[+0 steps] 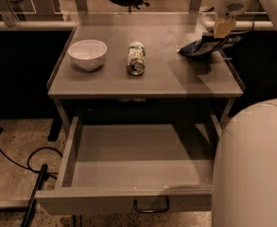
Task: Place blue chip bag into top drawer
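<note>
table [152, 82]: grey flat top, mid view; every place below is given against it.
my arm [254, 169]: white shell at the table's front right, covering the drawer's right front corner.
drawer [128, 148]: under the table top, pulled out toward the front, open, grey floor showing.
bag [205, 45]: dark blue, over the table's back right corner. Lifted off the top and tilted, with its shadow on the top below. Its right end reaches past the table's right edge. Not in the drawer.
bowl [87, 54]: white, upright, on the table's left side.
can [136, 58]: green-and-white, lying on its side mid table, between bowl and bag, one end facing front.
gripper [223, 32]: above the table's back right corner, right over the bag; my fingers pinch the bag's upper edge.
handle [151, 207]: dark, centre of the drawer front.
cable [31, 162]: black, on the floor left of the table.
</note>
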